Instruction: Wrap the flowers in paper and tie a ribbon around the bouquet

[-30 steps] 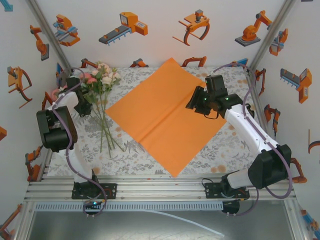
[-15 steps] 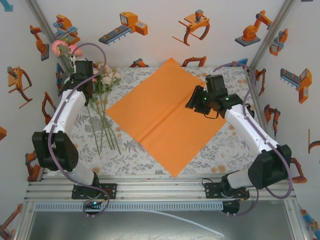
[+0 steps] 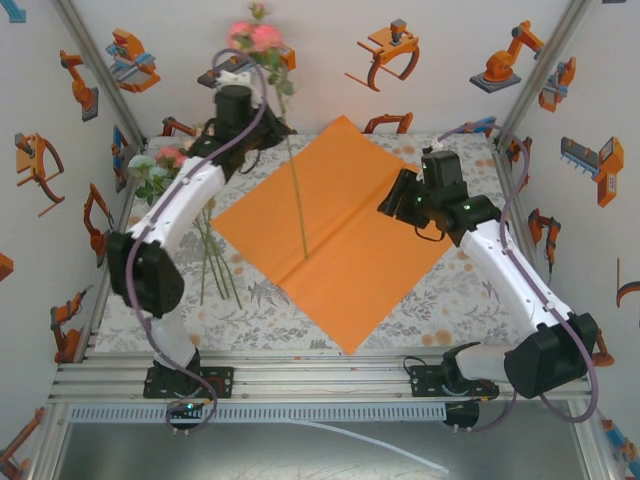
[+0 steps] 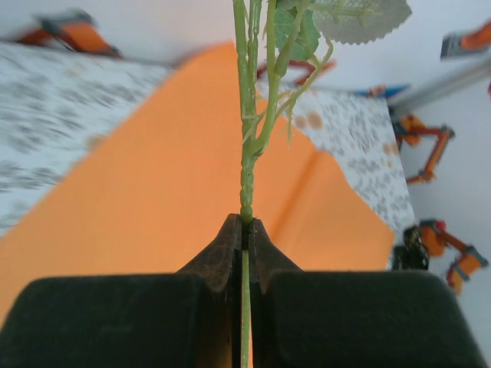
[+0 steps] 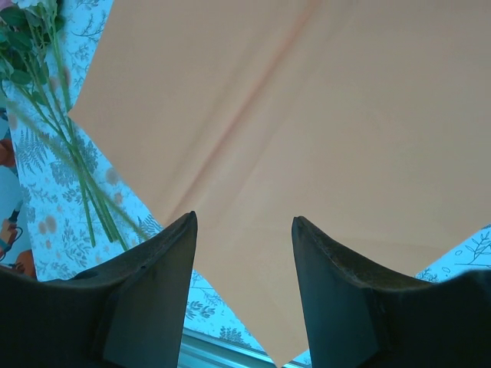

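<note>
Flowers lie in a bunch on the tabletop at 9 o'clock, just beside the orange paper that is spread flat in the middle. The left tool is pinched shut on the thin green stem of one pink rose. It holds the rose up high near 11 o'clock, with the stem's end hanging over the middle of the paper. The right tool hangs over the paper's 3 o'clock side with its jaws apart and nothing in them. I think the job right now is to lay this rose on the paper. To do it well, the left tool should go down slowly and lay the stem flat with the bloom poking past one corner. It should let go only once the stem rests there, so it does not roll off. The right tool should keep off the sheet so it does not push it. Some things are hard to see. The left arm covers part of the bunch, and the rose's bloom is cut off at the top of the left wrist view. I can tell that only one stem is held.
</note>
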